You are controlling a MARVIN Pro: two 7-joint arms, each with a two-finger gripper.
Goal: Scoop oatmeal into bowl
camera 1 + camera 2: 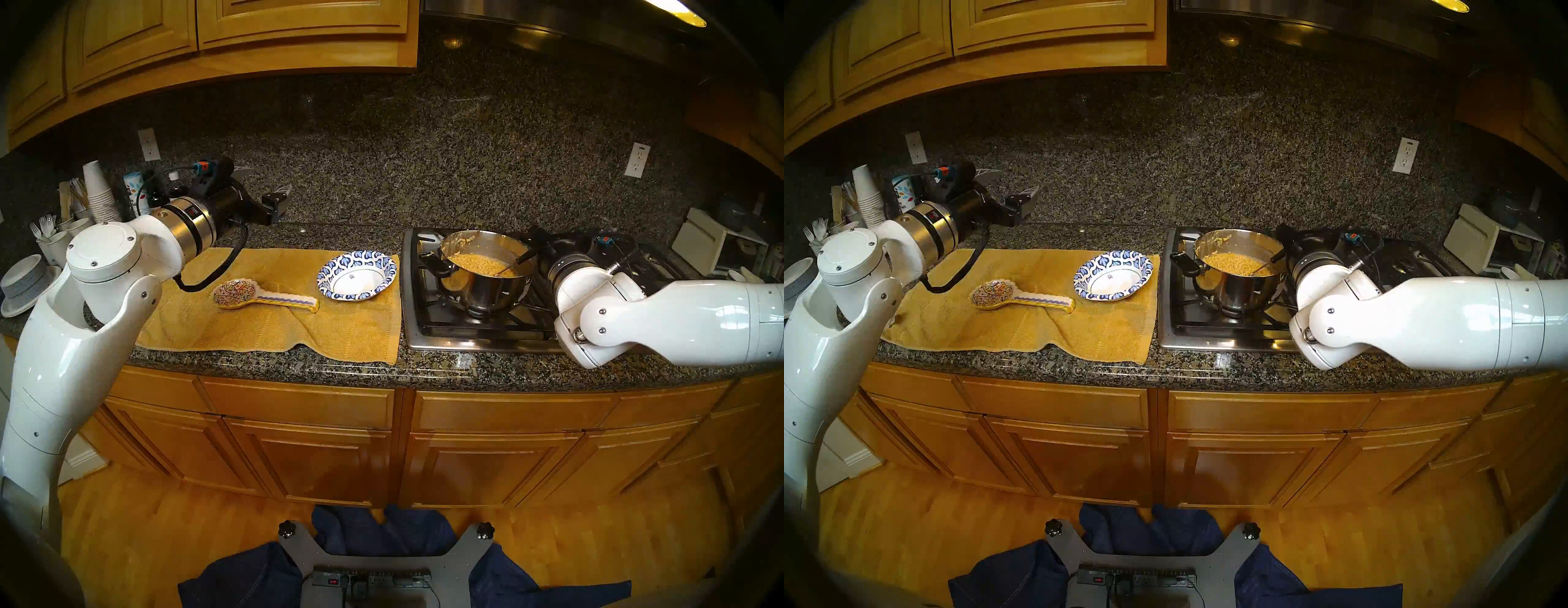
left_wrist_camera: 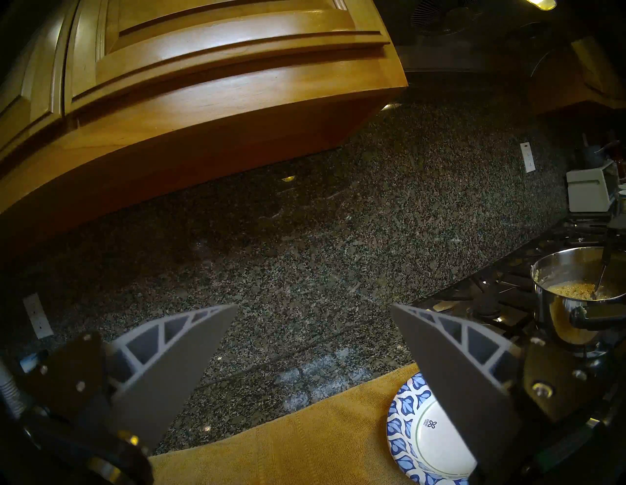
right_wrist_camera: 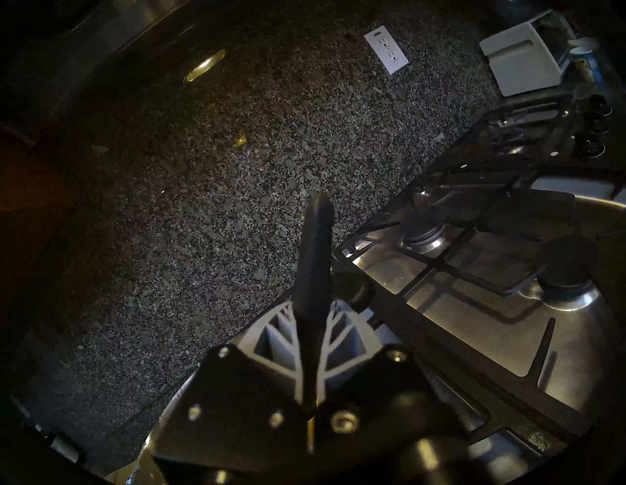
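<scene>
We see tan, lumpy oatmeal (image 1: 481,264) right of centre in the steel pot (image 1: 488,288). Our right gripper (image 3: 311,325) clamps the spoon handle (image 3: 313,257); the left gripper (image 2: 313,310) gapes, empty.

The pot (image 1: 483,280) is shiny polished steel with matt black handles; the oatmeal (image 1: 481,264) inside looks grainy and lumpy. The counter (image 1: 339,369) is glossy speckled granite — the towel (image 1: 271,322) on it coarse yellow cloth. Cabinets (image 1: 297,420) are smooth varnished wood.

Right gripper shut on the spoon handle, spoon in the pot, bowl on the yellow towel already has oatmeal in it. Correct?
Not quite: the bowl is empty, its white centre bare in the head view. The oatmeal is in the pot. The rest stands: right gripper shut on the spoon handle, bowl on the yellow towel.
</scene>
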